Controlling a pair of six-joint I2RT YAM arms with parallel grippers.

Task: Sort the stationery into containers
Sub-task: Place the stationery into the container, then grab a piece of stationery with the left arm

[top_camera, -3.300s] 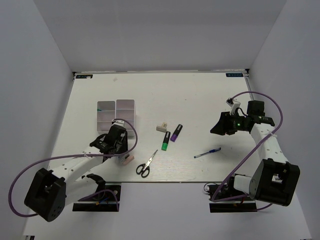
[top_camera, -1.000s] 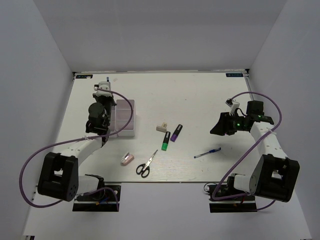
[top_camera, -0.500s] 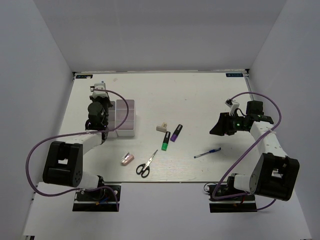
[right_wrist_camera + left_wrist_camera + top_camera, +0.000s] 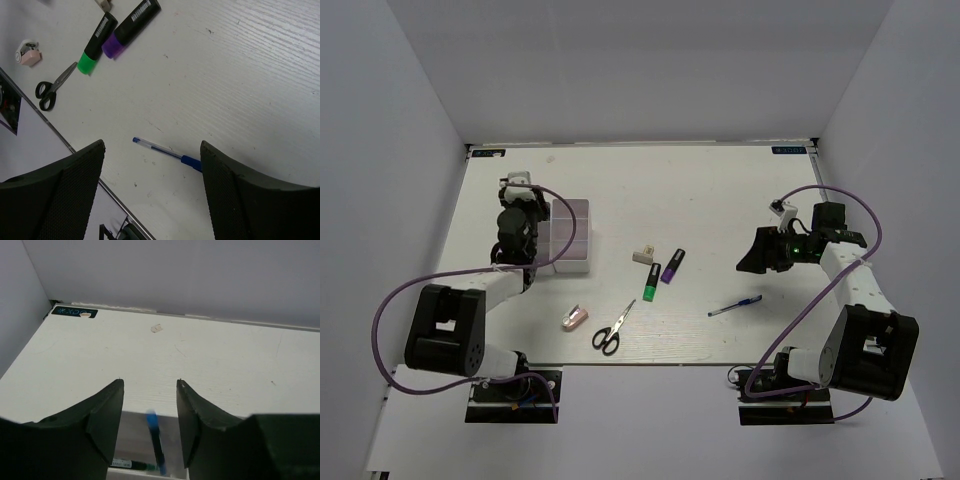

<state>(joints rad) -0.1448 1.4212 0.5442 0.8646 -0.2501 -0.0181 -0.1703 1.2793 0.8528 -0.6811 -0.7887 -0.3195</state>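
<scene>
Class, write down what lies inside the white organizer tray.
Left wrist view shows a blurred blue pen and a dark marker-like item in the tray. The left arm covers its left compartments from above.

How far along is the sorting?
Early on. A blurred blue pen shows in the tray, right under the open left gripper. Neither gripper holds anything; the open right gripper hovers above a second pen. Also left on the table: green highlighter, purple highlighter, scissors, pink block, beige block.
</scene>
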